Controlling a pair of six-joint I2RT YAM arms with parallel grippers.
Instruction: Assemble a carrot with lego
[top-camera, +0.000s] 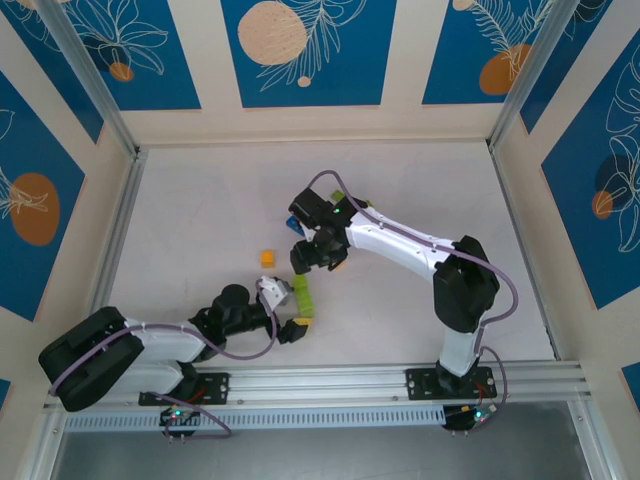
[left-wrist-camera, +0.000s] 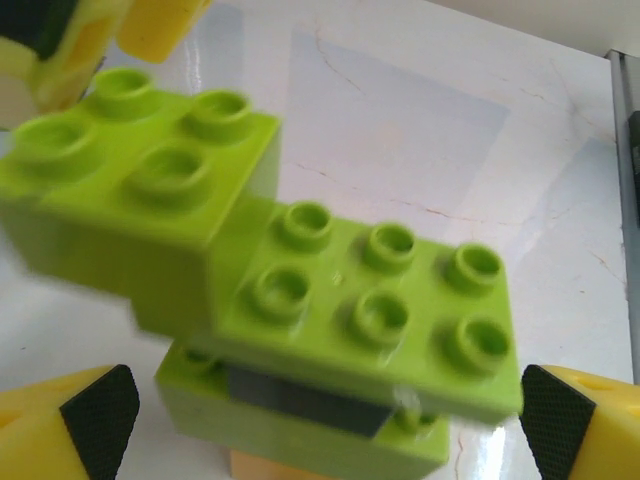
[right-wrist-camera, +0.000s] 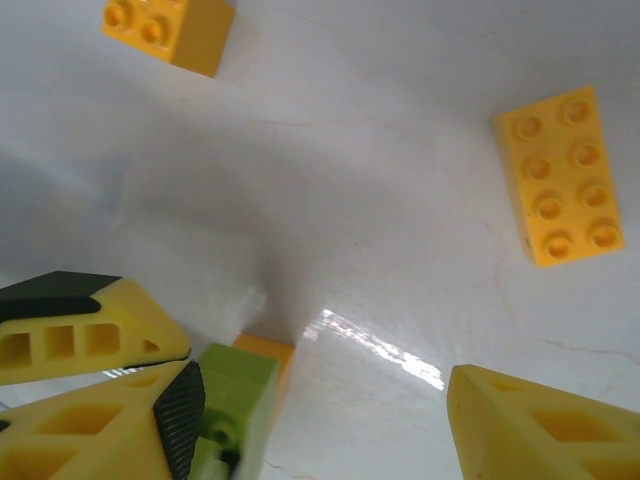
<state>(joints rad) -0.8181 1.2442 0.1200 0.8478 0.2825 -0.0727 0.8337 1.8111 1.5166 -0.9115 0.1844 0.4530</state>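
Lego in a clumped stack of lime green studded plastic bricks (top-camera: 303, 297) lies just below the middle of the top view, on the white worktop (top-camera: 200, 220). Its long axis runs up and down the frame. The left tool (top-camera: 291, 328) sits at the stack's lower end and is the nearer of the two. In the left wrist view its jaws are spread wide, grasping nothing. The stack (left-wrist-camera: 370, 320) lies between them, with its longest brick running left to right across the gap, so closing would likely catch it end to end.

The right tool (top-camera: 318, 258) hangs just above the stack's upper end. It looks released, jaws apart, with one lime brick (right-wrist-camera: 235, 400) beside its lower-left pad. A loose orange eight-stud brick (right-wrist-camera: 560, 175) lies at upper right of the right wrist view.
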